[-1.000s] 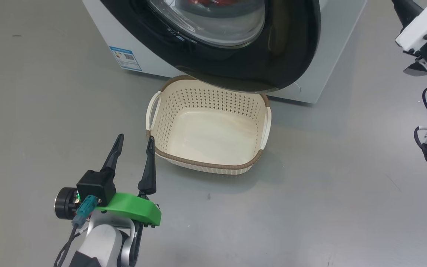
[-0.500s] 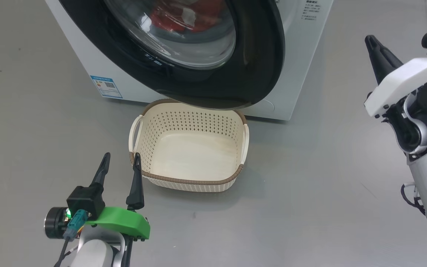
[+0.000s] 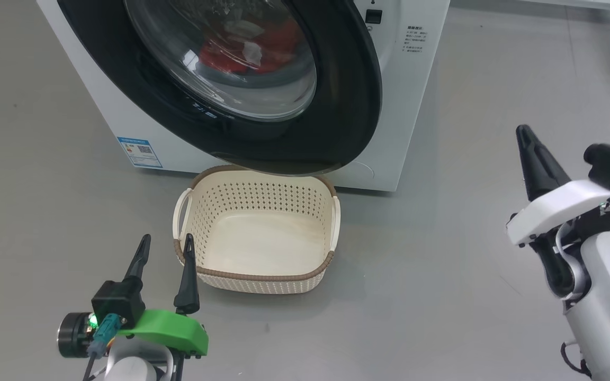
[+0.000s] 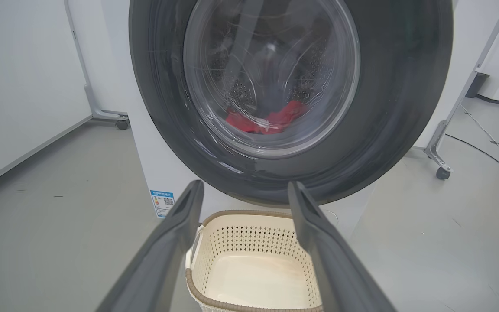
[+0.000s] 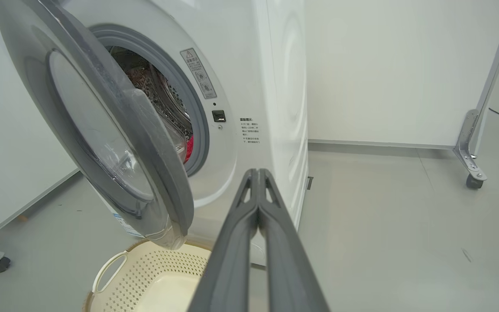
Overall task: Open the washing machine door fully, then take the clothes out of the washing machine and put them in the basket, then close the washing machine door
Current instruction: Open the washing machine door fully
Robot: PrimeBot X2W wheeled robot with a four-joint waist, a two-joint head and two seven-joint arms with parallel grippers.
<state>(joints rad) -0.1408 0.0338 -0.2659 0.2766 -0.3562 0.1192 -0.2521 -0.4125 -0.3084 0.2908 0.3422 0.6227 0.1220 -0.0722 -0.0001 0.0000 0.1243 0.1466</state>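
The far rim of the cream perforated plastic basket is hidden by the round glossy black washing-machine door.

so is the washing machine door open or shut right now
Partly open, not fully: in the right wrist view the washing machine door stands angled off the grey gasket, drum showing behind.

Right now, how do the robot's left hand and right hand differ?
The left hand is open, its fingers spread apart; the right hand is shut, fingers pressed together. The left hand sits on a green mount; the right hand on a white mount. The left hand is beside a front corner of the basket; the right hand stands well off to its right. Both have long dark fingers and hold nothing.
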